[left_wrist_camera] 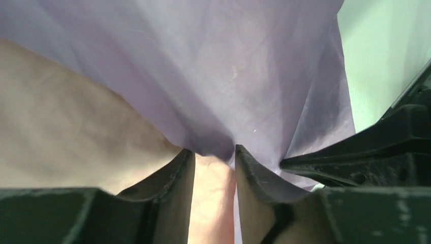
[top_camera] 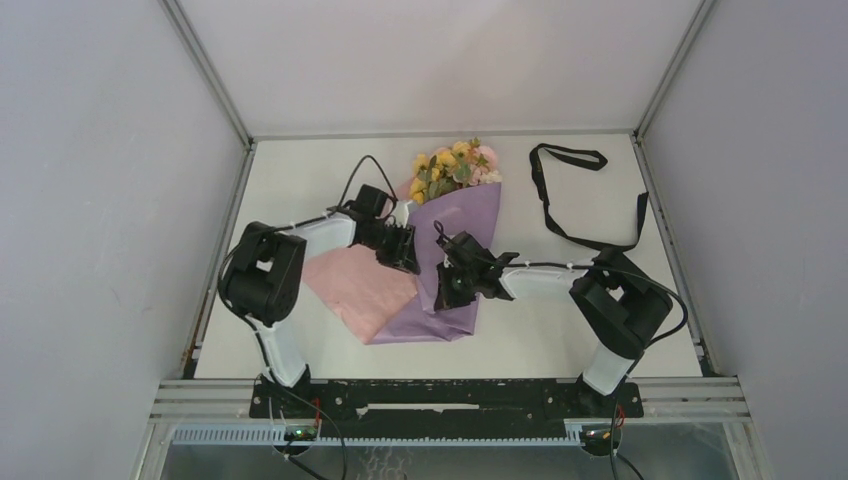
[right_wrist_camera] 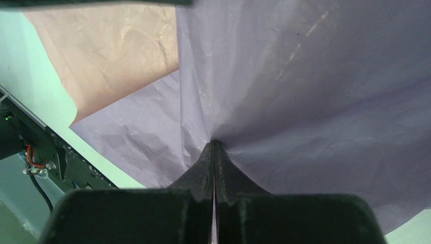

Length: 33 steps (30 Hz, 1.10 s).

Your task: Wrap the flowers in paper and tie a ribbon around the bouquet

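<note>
At table centre, the right gripper (right_wrist_camera: 213, 146) pinches the paper (top_camera: 458, 222) tight. At its 9 o'clock, the left gripper (left_wrist_camera: 213, 152) stands narrowly parted against the lilac fold. The flowers (top_camera: 455, 165) crown the wrap at 12 o'clock, and the ribbon (top_camera: 543, 205) lies at 2 o'clock.

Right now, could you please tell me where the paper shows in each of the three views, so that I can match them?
Top external: the paper lies mid-frame, lilac flap below the flowers, pink face spread to its left.
Left wrist: the paper fills most of the frame, lilac above, pink at left.
Right wrist: the paper fills most of it in lilac, pink at upper left.
Shared landmark: the edge where lilac overlaps pink.
</note>
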Each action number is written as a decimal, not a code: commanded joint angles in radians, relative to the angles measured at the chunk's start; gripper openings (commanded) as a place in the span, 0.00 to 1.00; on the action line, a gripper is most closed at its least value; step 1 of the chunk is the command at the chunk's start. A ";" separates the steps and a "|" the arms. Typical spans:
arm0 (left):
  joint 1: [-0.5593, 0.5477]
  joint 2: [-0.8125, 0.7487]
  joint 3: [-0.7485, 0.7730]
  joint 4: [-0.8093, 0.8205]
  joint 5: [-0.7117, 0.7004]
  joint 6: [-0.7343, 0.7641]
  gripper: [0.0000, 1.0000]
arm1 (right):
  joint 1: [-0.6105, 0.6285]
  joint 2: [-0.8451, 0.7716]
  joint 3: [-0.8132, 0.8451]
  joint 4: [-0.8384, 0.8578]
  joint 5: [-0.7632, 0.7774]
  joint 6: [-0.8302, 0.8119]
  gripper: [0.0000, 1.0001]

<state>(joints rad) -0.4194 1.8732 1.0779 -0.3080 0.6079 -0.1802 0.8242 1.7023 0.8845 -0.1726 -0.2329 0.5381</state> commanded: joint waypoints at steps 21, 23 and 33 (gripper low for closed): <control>0.540 -0.051 0.012 -0.480 -0.267 0.374 1.00 | 0.068 0.013 -0.094 0.084 0.096 0.008 0.00; 0.497 -0.023 0.025 -0.489 -0.269 0.365 0.98 | 0.067 0.012 -0.094 0.085 0.100 0.008 0.00; 0.369 -0.030 0.106 -0.570 -0.022 0.391 0.84 | 0.061 0.018 -0.094 0.084 0.098 0.016 0.00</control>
<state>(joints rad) 0.0437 1.8137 1.1584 -0.8604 0.4175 0.1898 0.8791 1.6943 0.8207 -0.0200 -0.1852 0.5812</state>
